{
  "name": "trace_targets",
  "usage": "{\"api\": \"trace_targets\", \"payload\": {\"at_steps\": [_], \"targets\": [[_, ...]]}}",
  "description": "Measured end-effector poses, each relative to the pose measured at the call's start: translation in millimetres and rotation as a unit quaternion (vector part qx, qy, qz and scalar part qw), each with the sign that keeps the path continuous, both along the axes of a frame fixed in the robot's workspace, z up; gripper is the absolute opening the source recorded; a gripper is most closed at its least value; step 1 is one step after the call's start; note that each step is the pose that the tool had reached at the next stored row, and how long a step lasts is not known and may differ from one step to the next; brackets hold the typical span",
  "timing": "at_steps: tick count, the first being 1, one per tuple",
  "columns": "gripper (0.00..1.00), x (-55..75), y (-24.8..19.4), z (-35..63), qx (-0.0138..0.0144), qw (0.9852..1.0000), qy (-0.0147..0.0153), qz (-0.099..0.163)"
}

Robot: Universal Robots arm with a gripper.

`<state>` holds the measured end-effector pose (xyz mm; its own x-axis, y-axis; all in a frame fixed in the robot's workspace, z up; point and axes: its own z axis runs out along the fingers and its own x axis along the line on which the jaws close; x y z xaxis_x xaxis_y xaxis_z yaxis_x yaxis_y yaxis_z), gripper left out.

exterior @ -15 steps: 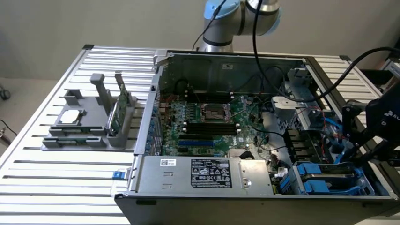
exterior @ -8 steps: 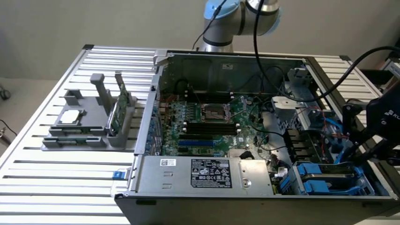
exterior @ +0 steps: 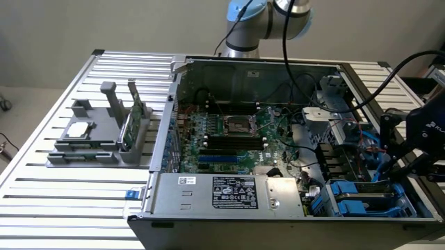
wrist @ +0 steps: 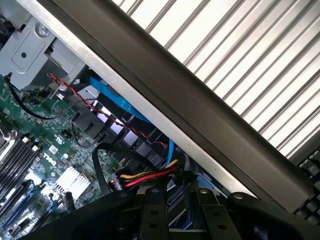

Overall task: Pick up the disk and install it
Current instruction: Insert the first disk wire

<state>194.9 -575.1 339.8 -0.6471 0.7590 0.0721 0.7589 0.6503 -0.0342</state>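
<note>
Slatted aluminium table fills the floor of the scene, plain pale wall behind. Big open computer case lies on its side on it, green motherboard facing up, black memory slots in the middle, silver power supply with a label along the near edge. Robot arm rises behind the case, blue-capped joints, black cable running down. Grey fixture tray sits well apart on the exterior view's left, holding a thin green card upright and a small square silver chip flat.

Gripper hangs over the case's corner on the exterior view's right, black, just above the drive bay. Disk sits in that bay, blue carrier edges showing, silver-grey top; gripper close above, contact unclear. Cannot tell whether the fingers are spread or closed. Wrist view: black case rim, blue data cable, red-yellow-black power wires.
</note>
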Motion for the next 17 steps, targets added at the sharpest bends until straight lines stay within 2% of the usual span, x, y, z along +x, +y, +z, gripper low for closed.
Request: {"api": "trace_targets", "payload": {"at_steps": [1,2,6,8,13,17], "targets": [[0.25,0.0,0.0,0.1,0.0015,1.0,0.0004,-0.001],[0.18,0.0,0.0,0.0,0.0031,1.0,0.001,-0.002],[0.16,0.0,0.0,0.0,0.0088,0.9999,0.0037,-0.005],[0.16,0.1,0.0,0.1,0.0106,0.9999,0.0061,-0.008],[0.16,0.0,0.0,1.4,0.0113,0.9997,0.0156,-0.018],[0.16,-0.2,-0.2,5.2,0.0117,0.9995,0.0164,-0.024]]}}
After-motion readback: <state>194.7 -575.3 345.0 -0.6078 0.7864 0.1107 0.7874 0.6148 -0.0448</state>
